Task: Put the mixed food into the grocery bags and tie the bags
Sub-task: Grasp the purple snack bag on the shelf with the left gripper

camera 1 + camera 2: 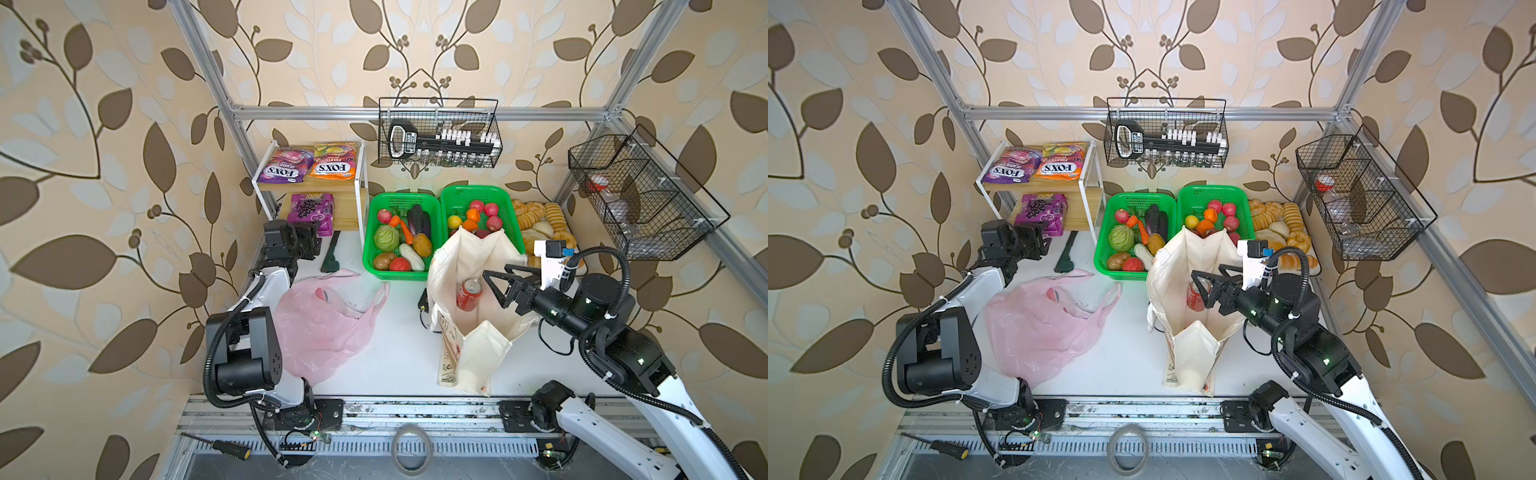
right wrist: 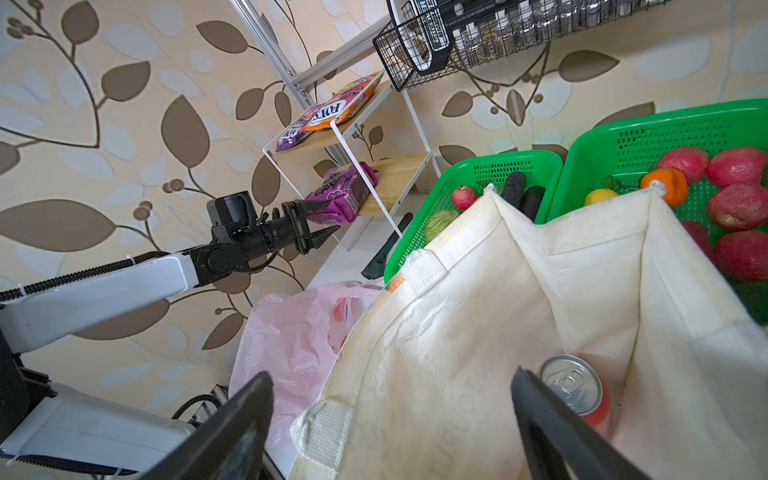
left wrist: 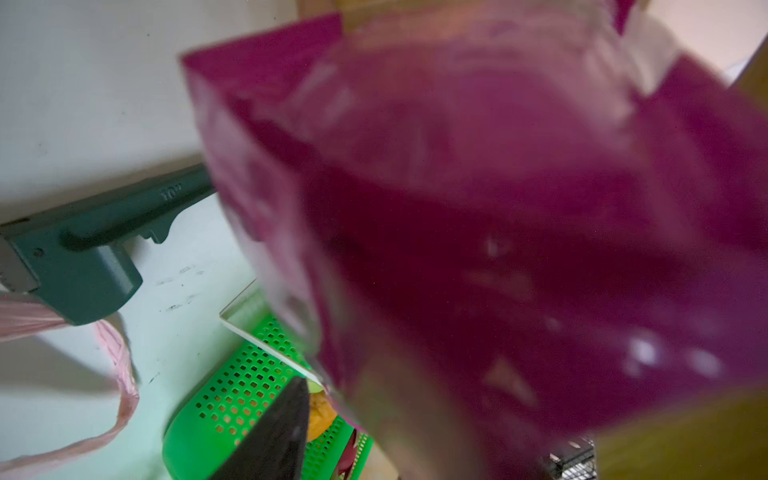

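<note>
At left jaws' tips, purple packet (image 2: 345, 193)

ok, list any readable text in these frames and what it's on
"FOX'S": purple pouch; the smaller line under it is unclear.
"FOX'S", "FRUITS": orange pouch beside it.
Too blurred or small to read: grape packet yellow lettering; red can script; label on the black tool in the wire basket; embossed mark on the green tool.
</note>
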### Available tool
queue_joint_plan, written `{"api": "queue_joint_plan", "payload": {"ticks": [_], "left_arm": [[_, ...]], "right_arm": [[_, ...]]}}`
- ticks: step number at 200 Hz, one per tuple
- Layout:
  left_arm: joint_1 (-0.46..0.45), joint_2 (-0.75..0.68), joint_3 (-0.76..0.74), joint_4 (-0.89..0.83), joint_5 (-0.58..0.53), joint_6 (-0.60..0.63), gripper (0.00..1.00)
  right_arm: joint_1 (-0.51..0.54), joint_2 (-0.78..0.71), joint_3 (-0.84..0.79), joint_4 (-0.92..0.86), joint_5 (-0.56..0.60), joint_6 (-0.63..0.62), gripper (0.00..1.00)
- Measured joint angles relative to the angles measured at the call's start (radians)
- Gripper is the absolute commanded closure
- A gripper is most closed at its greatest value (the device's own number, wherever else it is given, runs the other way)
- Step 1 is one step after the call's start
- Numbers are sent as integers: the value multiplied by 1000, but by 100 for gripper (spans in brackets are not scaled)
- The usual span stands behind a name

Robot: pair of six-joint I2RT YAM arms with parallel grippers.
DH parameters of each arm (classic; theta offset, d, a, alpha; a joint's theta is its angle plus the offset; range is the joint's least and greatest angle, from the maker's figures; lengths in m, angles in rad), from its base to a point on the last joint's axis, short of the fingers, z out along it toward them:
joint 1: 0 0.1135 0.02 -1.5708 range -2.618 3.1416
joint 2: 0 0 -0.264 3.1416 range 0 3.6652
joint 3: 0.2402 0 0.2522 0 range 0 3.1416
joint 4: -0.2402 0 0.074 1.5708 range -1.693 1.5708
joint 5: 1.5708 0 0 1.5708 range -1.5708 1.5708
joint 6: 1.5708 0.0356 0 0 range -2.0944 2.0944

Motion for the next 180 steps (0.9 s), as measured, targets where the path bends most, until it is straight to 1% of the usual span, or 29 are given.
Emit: {"api": "queue_joint_plan", "payload": {"ticks": [32,36,48,66,86,96,121,132,146,166,180], "left_arm": [[0,15,0,8,-8,29,23],[0,18,0,13,-8,38,18],[0,30,0,47,-10,55,13],[0,51,-3,122,-9,59,13],[1,72,-3,206,-8,66,16],[0,82,-3,245,-3,68,20],[0,106,-14,312,11,47,40],[0,108,-37,345,16,32,46],[0,107,-72,377,18,13,57],[0,86,-95,394,17,12,77],[0,42,-103,378,13,29,87]], "right_arm": [[0,0,0,0,0,3,10],[0,0,0,0,0,3,10],[0,0,0,0,0,5,10],[0,1,0,0,0,7,10],[0,1,0,0,0,8,10],[0,1,0,0,0,9,10],[0,1,0,0,0,11,10],[0,1,0,0,0,11,10],[0,1,0,0,0,11,10],[0,0,0,0,0,11,10],[0,0,0,0,0,11,10]]}}
